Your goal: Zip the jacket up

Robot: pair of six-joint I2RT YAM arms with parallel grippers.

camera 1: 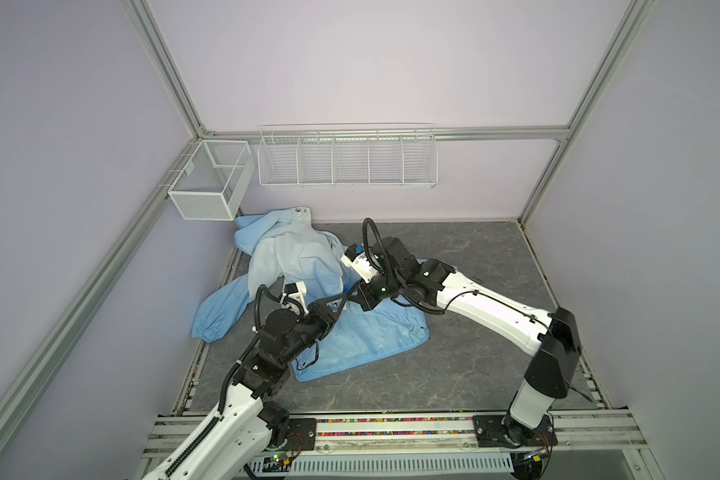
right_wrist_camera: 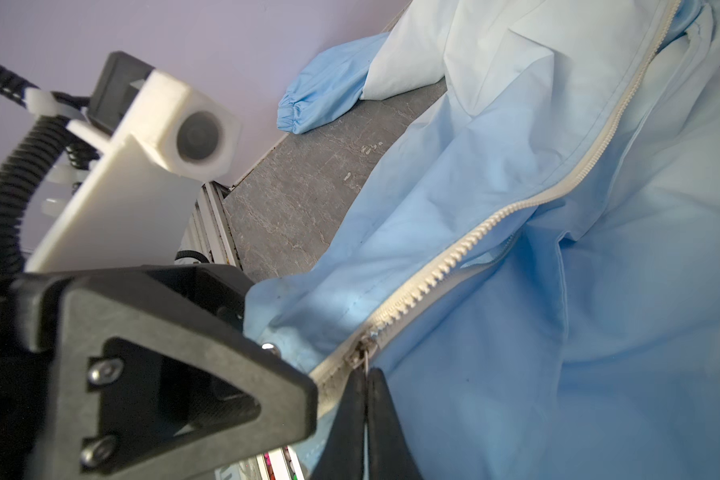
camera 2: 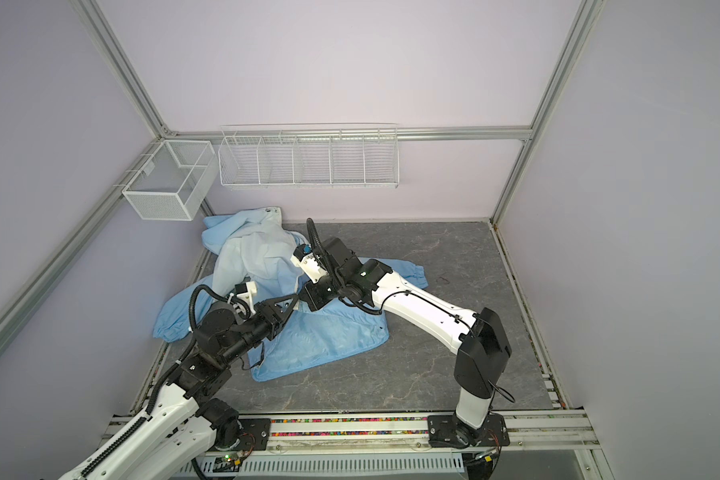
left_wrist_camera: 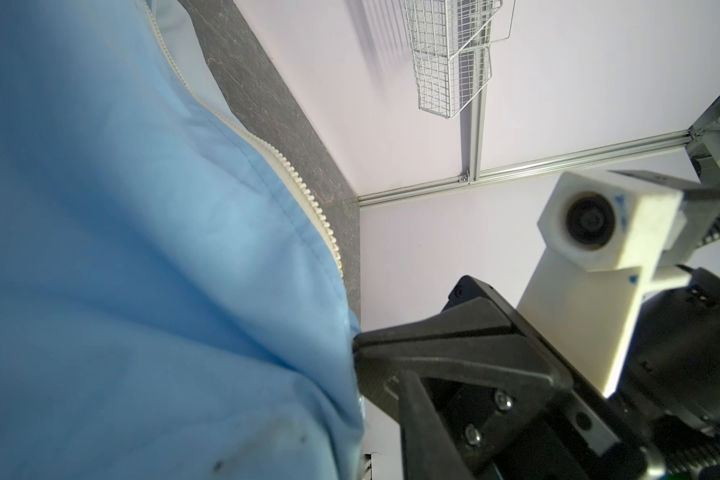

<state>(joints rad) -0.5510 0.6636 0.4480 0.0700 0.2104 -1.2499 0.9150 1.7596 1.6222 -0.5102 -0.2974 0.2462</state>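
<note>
The light-blue jacket lies crumpled at the table's back left, its lower part spread toward the front. Its cream zipper is joined only below the slider and stands apart above it. My right gripper is shut on the slider's thin pull tab. My left gripper meets it tip to tip at the zipper's lower end. One of its fingers presses against the hem fabric. In the left wrist view, cloth covers the left half.
A mesh basket hangs at the left wall and a long wire rack on the back wall. One sleeve cuff lies by the left table edge, another cuff behind the right arm. Grey tabletop stretches to the right.
</note>
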